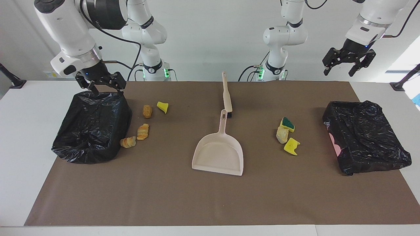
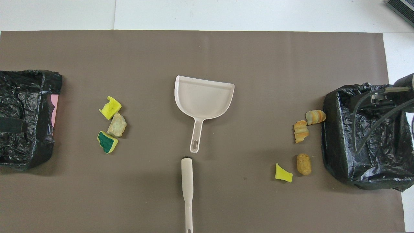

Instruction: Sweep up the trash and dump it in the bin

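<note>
The trash lies in two clusters on the brown mat. A yellow sponge chunk (image 1: 162, 107), a tan lump (image 1: 147, 111) and two croissant-like lumps (image 1: 142, 131) (image 1: 128, 142) lie beside the black-bagged bin (image 1: 88, 131) at the right arm's end. A green-topped sponge (image 1: 287, 123), a pale lump (image 1: 282, 134) and a yellow sponge (image 1: 291, 146) lie toward the left arm's end. My right gripper (image 1: 104, 89) is open and empty over that bin's half farther from the robots. My left gripper (image 1: 339, 70) is open and empty, raised high over the left arm's end.
A beige dustpan (image 1: 219, 154) lies mid-mat, its handle toward the robots. A beige hand brush (image 1: 227, 95) lies just nearer to the robots than the dustpan. A second black-bagged bin (image 1: 366, 137) stands at the left arm's end.
</note>
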Action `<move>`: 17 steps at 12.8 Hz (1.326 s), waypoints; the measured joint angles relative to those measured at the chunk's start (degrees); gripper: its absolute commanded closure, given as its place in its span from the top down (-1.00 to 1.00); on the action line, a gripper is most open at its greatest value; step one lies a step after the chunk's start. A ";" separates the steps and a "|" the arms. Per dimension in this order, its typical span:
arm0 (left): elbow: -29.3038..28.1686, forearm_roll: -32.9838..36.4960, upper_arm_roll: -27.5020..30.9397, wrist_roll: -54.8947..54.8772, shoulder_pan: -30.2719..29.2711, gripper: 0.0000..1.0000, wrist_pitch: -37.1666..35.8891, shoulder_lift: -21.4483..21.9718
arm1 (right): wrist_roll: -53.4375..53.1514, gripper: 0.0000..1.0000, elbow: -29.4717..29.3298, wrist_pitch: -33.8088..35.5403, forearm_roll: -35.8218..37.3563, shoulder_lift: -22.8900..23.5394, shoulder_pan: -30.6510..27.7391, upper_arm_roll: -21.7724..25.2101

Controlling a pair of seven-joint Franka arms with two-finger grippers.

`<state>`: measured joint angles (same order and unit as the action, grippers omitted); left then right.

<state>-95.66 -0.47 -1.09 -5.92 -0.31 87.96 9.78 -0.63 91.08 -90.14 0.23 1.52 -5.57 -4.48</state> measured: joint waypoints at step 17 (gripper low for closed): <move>-0.64 0.00 -0.80 1.21 0.04 1.00 0.06 0.00 | 0.00 1.00 0.02 1.22 0.00 -0.05 0.28 -0.22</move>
<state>-96.30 -0.47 -1.89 -4.71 -0.27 88.02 9.77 -0.63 91.11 -88.92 0.23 1.48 -5.30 -4.69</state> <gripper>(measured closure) 0.000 0.000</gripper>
